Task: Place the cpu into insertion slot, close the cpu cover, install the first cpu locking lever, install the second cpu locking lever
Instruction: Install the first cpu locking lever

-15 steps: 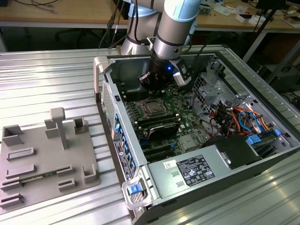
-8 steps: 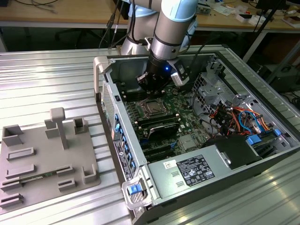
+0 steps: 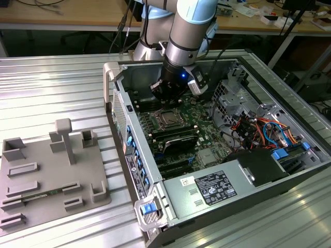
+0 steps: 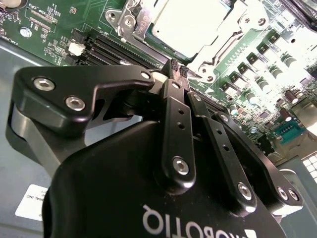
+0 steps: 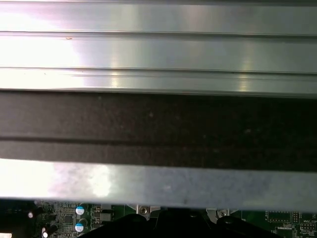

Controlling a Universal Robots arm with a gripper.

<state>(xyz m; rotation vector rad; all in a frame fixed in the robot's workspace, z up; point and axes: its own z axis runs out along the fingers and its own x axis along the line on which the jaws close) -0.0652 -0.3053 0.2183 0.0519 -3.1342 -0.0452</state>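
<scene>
Black gripper, nearest the lens in the second wrist view: we are seeing its fingertips pressed together, clenched on nothing, hovering just short of the socket without touching it. Cpu, upper centre of that frame: we are finding it seated in the insertion slot, with the cpu cover framing it. We are judging the chip light, rigid and fragile, best held by its edges.

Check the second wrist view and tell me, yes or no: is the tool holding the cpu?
No. In the second wrist view the tool has its fingertips shut together with nothing between them, and the cpu already lies in the insertion slot.
</scene>
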